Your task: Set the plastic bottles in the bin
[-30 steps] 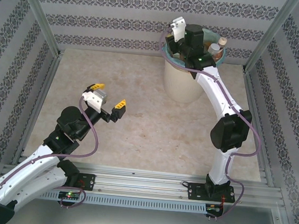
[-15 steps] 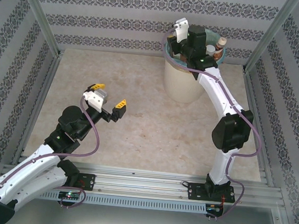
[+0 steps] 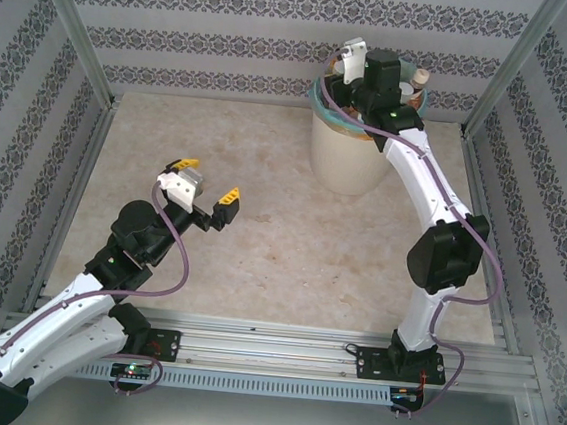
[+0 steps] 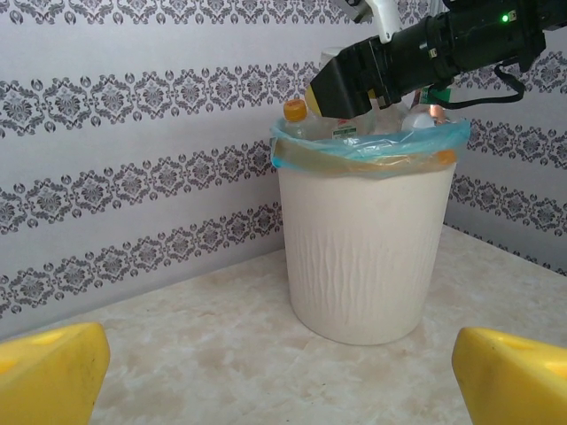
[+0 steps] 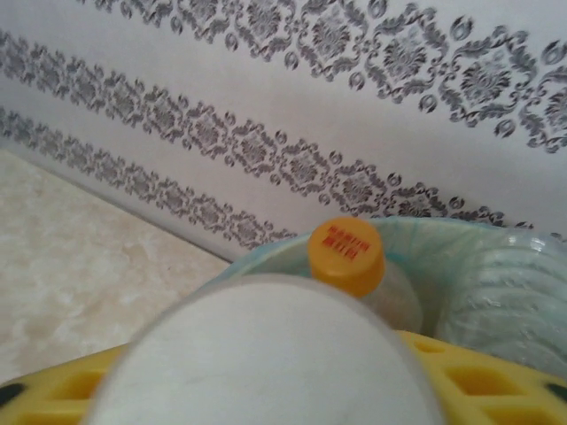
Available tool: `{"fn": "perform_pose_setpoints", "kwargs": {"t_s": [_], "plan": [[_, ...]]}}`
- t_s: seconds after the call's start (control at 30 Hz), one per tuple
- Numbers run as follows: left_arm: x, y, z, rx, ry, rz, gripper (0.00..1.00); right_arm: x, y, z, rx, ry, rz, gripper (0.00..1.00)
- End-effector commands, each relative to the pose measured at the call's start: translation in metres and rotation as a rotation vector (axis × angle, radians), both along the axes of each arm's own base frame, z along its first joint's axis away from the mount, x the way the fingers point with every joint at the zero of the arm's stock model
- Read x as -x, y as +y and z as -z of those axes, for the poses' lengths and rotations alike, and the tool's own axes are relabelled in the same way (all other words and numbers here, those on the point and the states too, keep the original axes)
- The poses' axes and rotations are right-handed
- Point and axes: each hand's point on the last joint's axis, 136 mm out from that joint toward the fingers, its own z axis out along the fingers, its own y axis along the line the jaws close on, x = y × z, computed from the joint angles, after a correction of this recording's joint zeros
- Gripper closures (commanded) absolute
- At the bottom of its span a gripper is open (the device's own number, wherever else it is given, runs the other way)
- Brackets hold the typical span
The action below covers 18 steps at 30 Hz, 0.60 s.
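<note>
Red print is seen on an orange cap (image 5: 347, 255) in the bin (image 3: 346, 163), but cannot be read. The bin, crammed with plastic bottles (image 4: 299, 126), is set upper right near the patterned wall (image 3: 209, 45). Above its rim the right gripper (image 3: 342, 82) is shown with jaws opening around a pale bottle (image 5: 266, 354). The left gripper (image 3: 204, 187), jaws apart, is held centre left over open worktop (image 3: 280, 252).
</note>
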Motion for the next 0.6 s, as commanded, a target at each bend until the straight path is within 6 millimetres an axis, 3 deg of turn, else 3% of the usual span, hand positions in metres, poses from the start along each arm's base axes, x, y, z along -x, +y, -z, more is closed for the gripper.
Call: {"fn": "perform_pose_setpoints", "kwargs": {"t_s": [0.0,0.07,0.2,0.37,0.47,0.57], "plan": [[0.003,0.001,-0.014,0.059,-0.045,0.003,0.0,0.029,0.022,-0.016,-0.026,0.046,-0.087,0.32],[0.004,0.0,-0.014,0.06,-0.044,0.007,0.0,0.031,0.027,-0.028,-0.046,0.032,-0.097,0.26],[0.007,0.001,-0.016,0.06,-0.047,0.01,0.0,0.034,0.028,-0.048,-0.087,0.003,-0.096,0.24],[0.01,0.008,-0.016,0.068,-0.051,-0.007,0.0,0.03,0.02,-0.055,-0.077,-0.024,-0.041,0.24],[0.011,0.009,-0.012,0.063,-0.041,-0.011,0.0,0.029,0.02,-0.057,-0.055,-0.044,-0.043,0.32],[0.011,0.009,-0.011,0.06,-0.039,-0.013,0.0,0.027,0.018,-0.061,-0.031,-0.078,-0.029,0.47]]}}
